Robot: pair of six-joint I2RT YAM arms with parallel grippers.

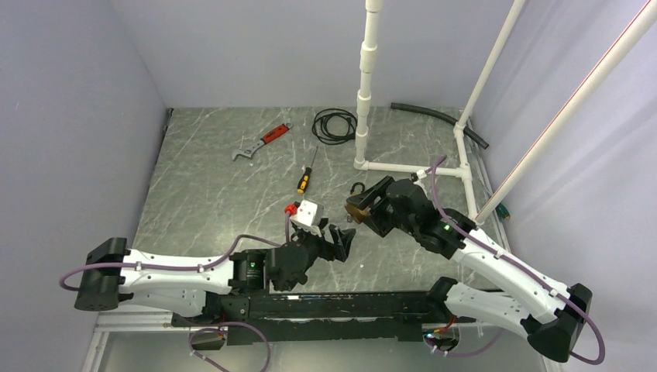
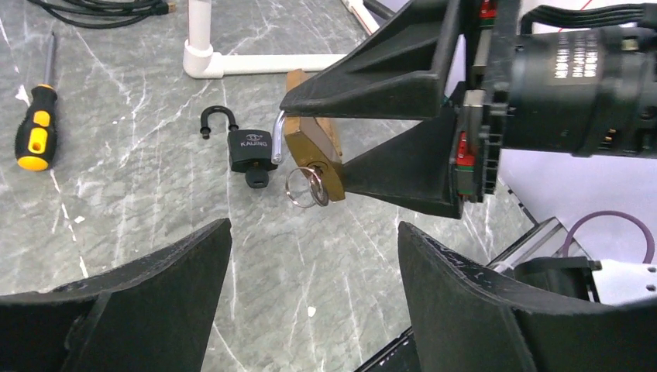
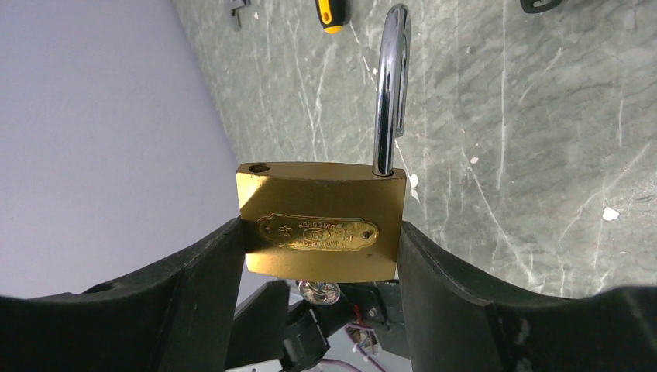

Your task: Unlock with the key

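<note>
Right pincer (image 3: 321, 232) was squeezed tight on the gold lock (image 3: 321, 194), which was held up above the table (image 3: 542, 116). One end of its silver hoop (image 3: 390, 85) was seen pulled out of its hole. A key (image 3: 319, 291) was stuck in the bottom of the lock, with a small ring (image 2: 304, 187) hung from it. Left pincer (image 2: 314, 232) was spread wide near the gold lock, with nothing held. A black lock (image 2: 249, 151) was laid on the table, and a screwdriver (image 2: 37, 128) further off.
</note>
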